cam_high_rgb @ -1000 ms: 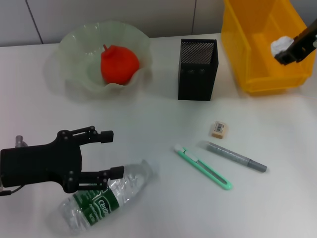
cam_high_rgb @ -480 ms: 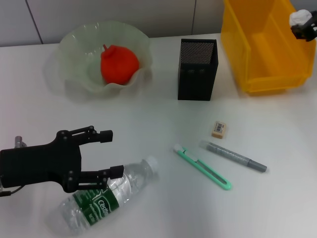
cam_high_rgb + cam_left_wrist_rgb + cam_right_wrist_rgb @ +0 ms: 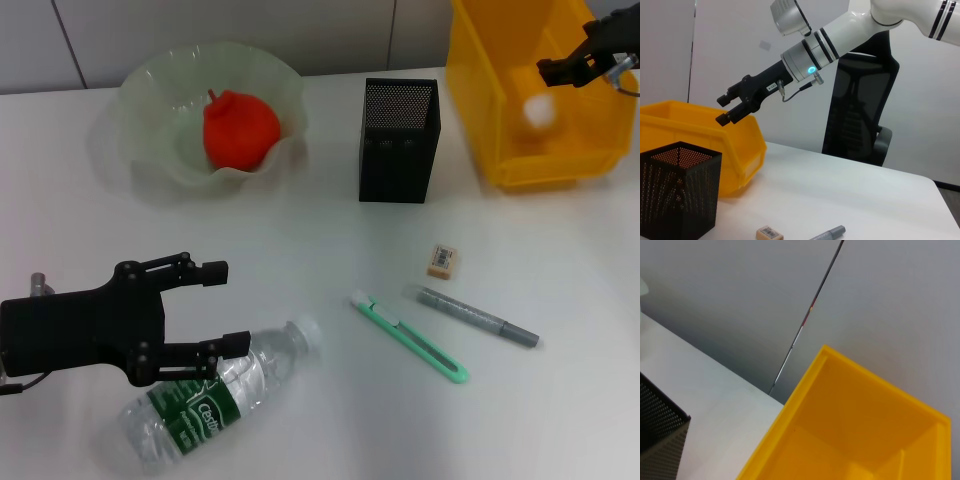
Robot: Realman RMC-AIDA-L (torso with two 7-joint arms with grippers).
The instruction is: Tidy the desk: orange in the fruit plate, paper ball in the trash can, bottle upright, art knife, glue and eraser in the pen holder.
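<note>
The paper ball (image 3: 540, 108) is a white blur inside the yellow trash can (image 3: 480, 110), just below my open right gripper (image 3: 565, 66), whose fingers also show spread apart and empty (image 3: 724, 108). My left gripper (image 3: 215, 308) is open near the front left, with its lower finger over the shoulder of the clear bottle (image 3: 205, 405), which lies on its side. The orange (image 3: 240, 128) rests in the pale green fruit plate (image 3: 150, 90). The eraser (image 3: 443, 260), green art knife (image 3: 410, 338) and grey glue stick (image 3: 478, 316) lie on the table in front of the black mesh pen holder (image 3: 398, 140).
The trash can (image 3: 850, 430) stands at the back right, close beside the pen holder (image 3: 655, 440). A grey wall runs behind the table. In the left wrist view, an office chair (image 3: 860, 115) stands beyond the table's far edge.
My right gripper carried the paper ball up over the trash can, then opened, and the ball now drops inside. The left gripper stays in place; the bottle stayed where it was.
</note>
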